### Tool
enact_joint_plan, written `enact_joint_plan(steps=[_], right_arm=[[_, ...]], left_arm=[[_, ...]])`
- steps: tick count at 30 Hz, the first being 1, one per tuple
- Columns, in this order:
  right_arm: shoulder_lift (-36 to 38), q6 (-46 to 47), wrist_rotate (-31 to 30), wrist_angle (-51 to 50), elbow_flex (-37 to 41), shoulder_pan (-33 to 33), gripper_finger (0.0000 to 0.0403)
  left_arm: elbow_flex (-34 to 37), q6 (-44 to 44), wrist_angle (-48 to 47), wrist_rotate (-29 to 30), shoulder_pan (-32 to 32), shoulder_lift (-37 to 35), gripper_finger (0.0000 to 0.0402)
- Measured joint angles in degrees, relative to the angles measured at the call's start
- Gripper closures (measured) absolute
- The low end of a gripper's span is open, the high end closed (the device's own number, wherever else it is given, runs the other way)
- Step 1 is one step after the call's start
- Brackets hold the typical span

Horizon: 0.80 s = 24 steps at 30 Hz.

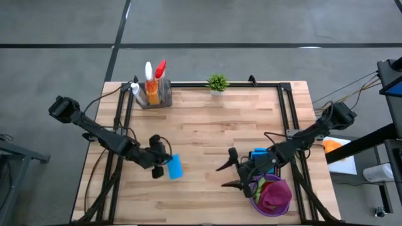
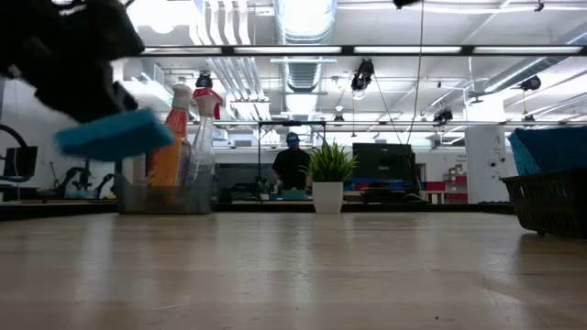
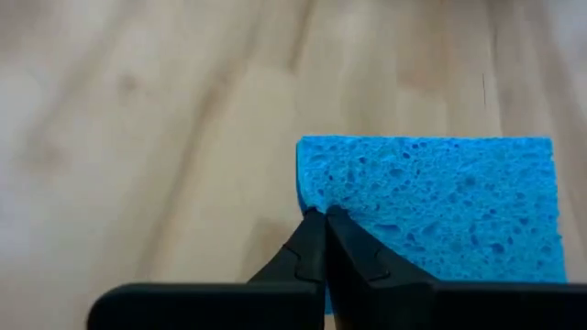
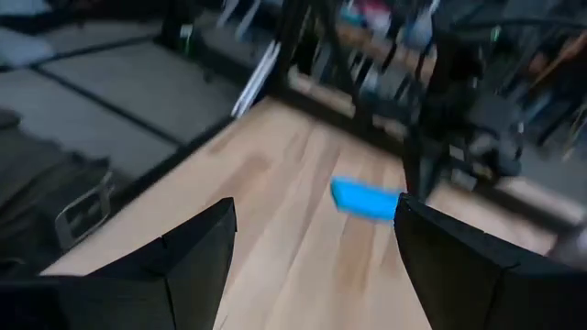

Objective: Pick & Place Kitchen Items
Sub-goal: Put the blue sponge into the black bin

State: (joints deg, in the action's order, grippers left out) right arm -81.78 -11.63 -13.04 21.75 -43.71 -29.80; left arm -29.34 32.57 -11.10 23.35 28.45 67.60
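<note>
**Desk:** One sponge in the air — who has it, and where?

**Operator:** My left gripper pinches the blue sponge by one corner, fingers pressed together on it, near the front-left part of the table. From the low camera the sponge hangs clear of the wood. I judge it light, soft and squashy; a corner pinch lets it droop or twist, so a grip across the middle would be surer.

**Desk:** And the other arm?

**Operator:** My right gripper is moving with fingers spread wide, empty, just beside the purple bowl of cloths at the front-right corner. A second blue sponge lies under that arm, partly covered.

**Desk:** What can't you make out?

**Operator:** How deep the corner sits between my fingers; the wrist camera cuts the sponge off. The spray bottles stand in a clear bin at the back-left corner, bunched together.
</note>
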Motion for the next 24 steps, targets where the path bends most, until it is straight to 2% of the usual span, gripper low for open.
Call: enact_joint_plan(steps=[6, 10, 18, 24], right_arm=[[-6.80, -7.41, 0.60, 17.74, -0.02, 1.59, 0.0113], [-11.05, -8.88, 5.01, 27.58, 0.09, 2.44, 0.0113], [-15.46, -9.57, 5.27, 49.41, 6.85, 4.24, 0.0113], [-9.03, -8.92, 0.69, 51.93, 14.88, 4.96, 0.0113]], left_arm=[[0.00, -6.69, 6.15, 11.68, 0.00, -5.83, 0.0401], [0.00, -13.58, 15.07, 17.80, 0.00, -7.60, 0.0401], [0.11, -28.73, 34.97, 19.13, -0.07, -3.85, 0.0401], [0.13, -30.05, 40.15, 23.77, -0.25, 0.37, 0.0401]])
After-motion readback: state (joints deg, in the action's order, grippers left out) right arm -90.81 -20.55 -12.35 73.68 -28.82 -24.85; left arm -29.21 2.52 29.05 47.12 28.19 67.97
